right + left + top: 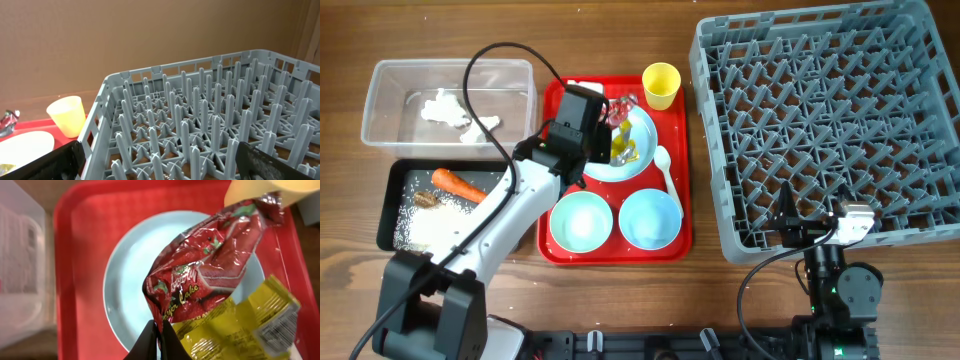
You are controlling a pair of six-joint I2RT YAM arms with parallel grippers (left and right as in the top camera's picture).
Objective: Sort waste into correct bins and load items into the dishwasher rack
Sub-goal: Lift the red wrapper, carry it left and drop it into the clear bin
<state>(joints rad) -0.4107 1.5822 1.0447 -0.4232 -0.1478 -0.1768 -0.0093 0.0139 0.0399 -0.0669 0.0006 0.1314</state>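
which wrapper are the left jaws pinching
The red wrapper: the jaws of the left gripper are shut on its lower tip. The yellow wrapper lies just beside them.

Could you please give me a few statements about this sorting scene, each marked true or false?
1. The left gripper is shut on the red wrapper. True.
2. The carrot lies in the clear tub. False: it lies in the black tray.
3. The yellow cup stands in the dishwasher rack. False: it stands on the red tray.
4. The right gripper is open. True.
5. The white tissue lies in the clear tub. True.
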